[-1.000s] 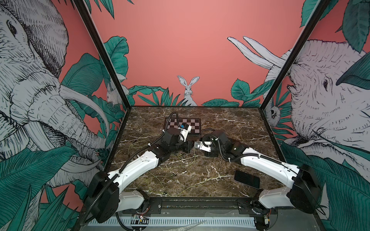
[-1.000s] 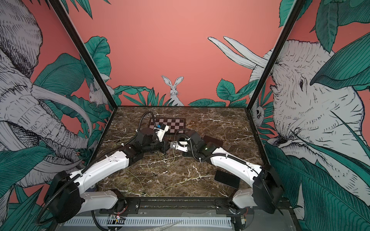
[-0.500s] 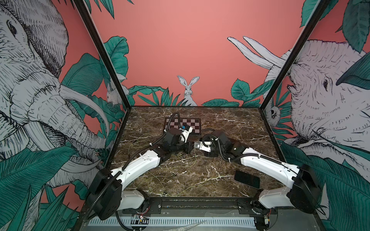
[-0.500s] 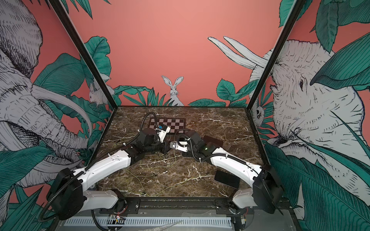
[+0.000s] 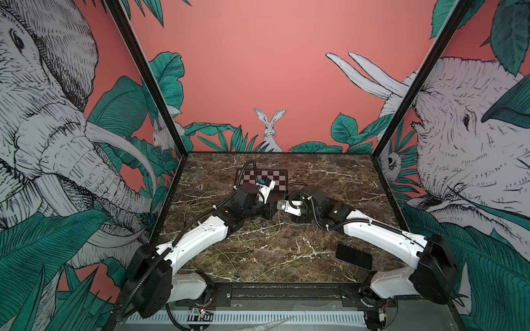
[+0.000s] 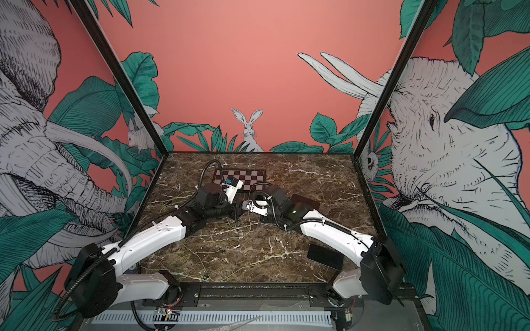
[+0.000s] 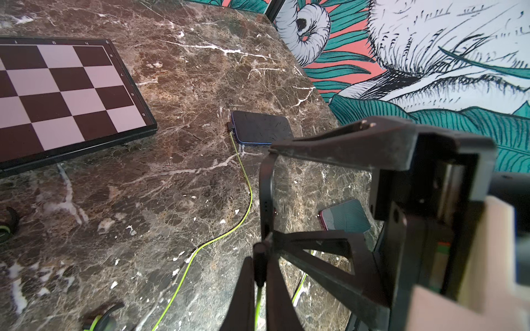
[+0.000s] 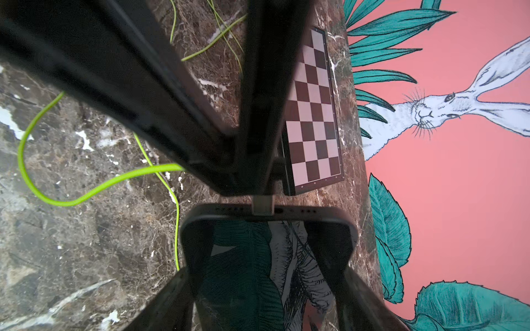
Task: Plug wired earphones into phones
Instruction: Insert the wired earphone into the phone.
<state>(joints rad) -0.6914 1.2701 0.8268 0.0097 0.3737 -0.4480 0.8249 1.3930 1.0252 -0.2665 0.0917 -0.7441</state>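
Both full: left gripper [image 7: 260, 248] tight on plug [image 7: 259, 272], right gripper [image 8: 265, 272] around phone [image 8: 243, 252] edges.

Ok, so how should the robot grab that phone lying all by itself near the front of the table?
Probably pinch the phone across its two long edges, near the middle, coming straight down from above. It lies flat on the table, so its thin sides are the only parts left to squeeze, and holding the middle should keep it from tipping.
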